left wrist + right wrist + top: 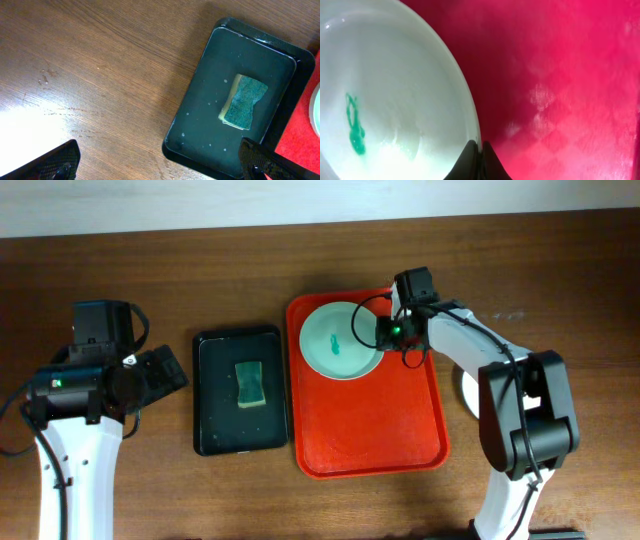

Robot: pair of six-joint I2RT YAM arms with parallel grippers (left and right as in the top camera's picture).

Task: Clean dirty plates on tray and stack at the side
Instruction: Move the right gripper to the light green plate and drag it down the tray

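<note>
Overhead, a brown wood-grain worktop (300, 265) runs back to a pale wall (200, 205). A black tray (215, 415) holding a green sponge (249, 383) sits just left of the red tray (380, 430). The left gripper (168, 370) hovers beside the black tray, fingers wide apart. One mint plate (318, 330), with a teal smear (336, 343) at its centre, lies in the red tray's far-left corner. The right gripper (386, 330) pinches the plate's right rim.

No writing, label, brand, number or sign can be read on the red tray (400, 430), the plate (352, 362), the black tray (215, 420) or the sponge (249, 383).
</note>
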